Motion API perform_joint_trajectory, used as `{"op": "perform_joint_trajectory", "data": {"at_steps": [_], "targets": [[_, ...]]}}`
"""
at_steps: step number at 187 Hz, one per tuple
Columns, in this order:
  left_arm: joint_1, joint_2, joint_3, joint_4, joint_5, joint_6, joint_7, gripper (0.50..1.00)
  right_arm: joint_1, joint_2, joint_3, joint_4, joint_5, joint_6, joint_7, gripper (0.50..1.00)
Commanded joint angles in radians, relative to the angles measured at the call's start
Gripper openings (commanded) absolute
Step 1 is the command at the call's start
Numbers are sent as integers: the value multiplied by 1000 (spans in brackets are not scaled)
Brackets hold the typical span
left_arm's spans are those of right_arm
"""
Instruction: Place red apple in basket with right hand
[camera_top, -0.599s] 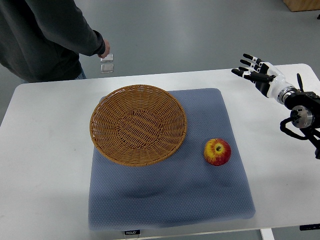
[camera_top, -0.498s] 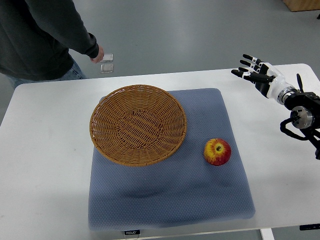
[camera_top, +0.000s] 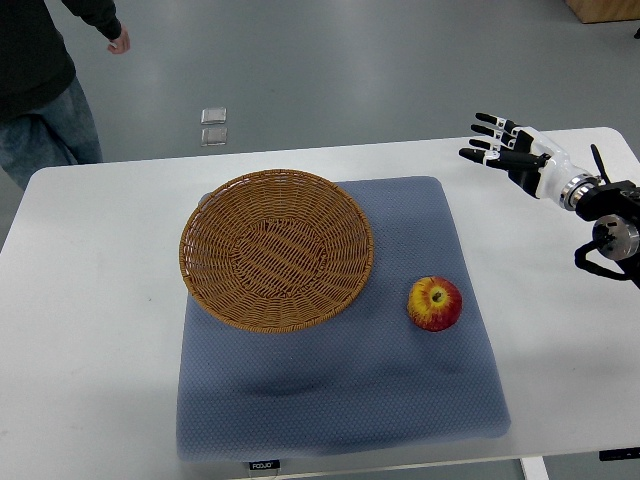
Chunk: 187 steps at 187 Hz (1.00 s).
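right hand (camera_top: 512, 155) hovers over the table's far right corner, fingers spread, holding nothing. red apple (camera_top: 434, 303) sits on the blue mat (camera_top: 400, 400), just right of the basket (camera_top: 277, 249) (apart, not touching). Suggest: come down from above, wrap the widest part, lift clear of the rim before moving left

A lab: white table (camera_top: 90, 330) on bare grey floor (camera_top: 380, 70).

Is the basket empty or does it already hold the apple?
Empty: the basket shows bare weave; the red apple lies outside on the blue mat.
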Motion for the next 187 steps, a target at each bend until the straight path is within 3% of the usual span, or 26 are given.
{"op": "perform_joint_trajectory", "data": {"at_steps": [1,70,134,146,187], "targets": [[0,0,0,-1,0,0,0,1000,0,-25,0,4,-60,42,14,913],[-1,0,0,-1,0,0,2,1000,10,-91,2,39,-188,159,44,913],[0,0,0,-1,0,0,2,1000,26,-250,8,257,-424,275,93,913],[0,0,0,-1,1,0,0,1000,29,-255,8,263,-430,277,93,913],[0,0,0,-1,0,0,2,1000,52,-368,5,452,-570,288,103,913]]}}
